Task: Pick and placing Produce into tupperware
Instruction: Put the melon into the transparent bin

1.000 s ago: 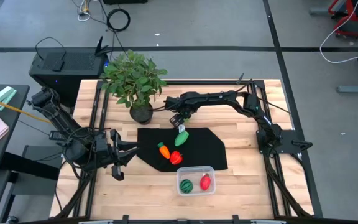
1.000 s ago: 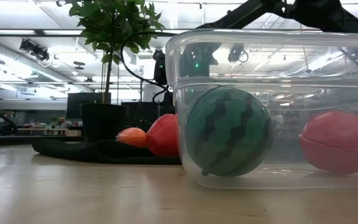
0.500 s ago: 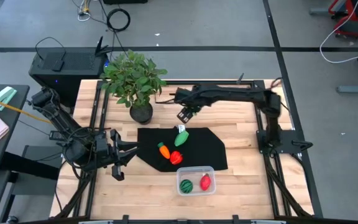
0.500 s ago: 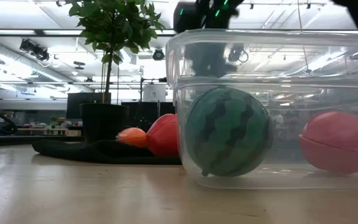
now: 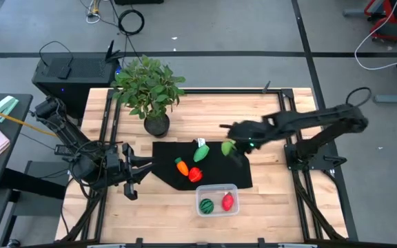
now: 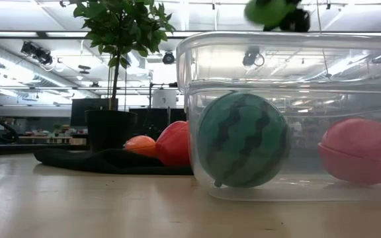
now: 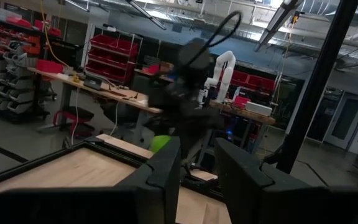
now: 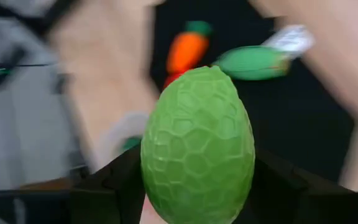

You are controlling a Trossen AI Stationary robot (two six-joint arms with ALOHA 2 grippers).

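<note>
Right fingers: closed on the bumpy green fruit, carried above the black mat.
Left fingers: narrow gap, empty.
Tupperware: near counter edge.
Risk: round fruit could slip, landing outside.

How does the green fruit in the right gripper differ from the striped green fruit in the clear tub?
The light green fruit is plain and egg-shaped; the striped melon is round with dark bands. The first is held above the black mat, the second lies in the tupperware. Both are green toys.

Two dark jointed arms, black cables, blocky black hand fingers
</note>
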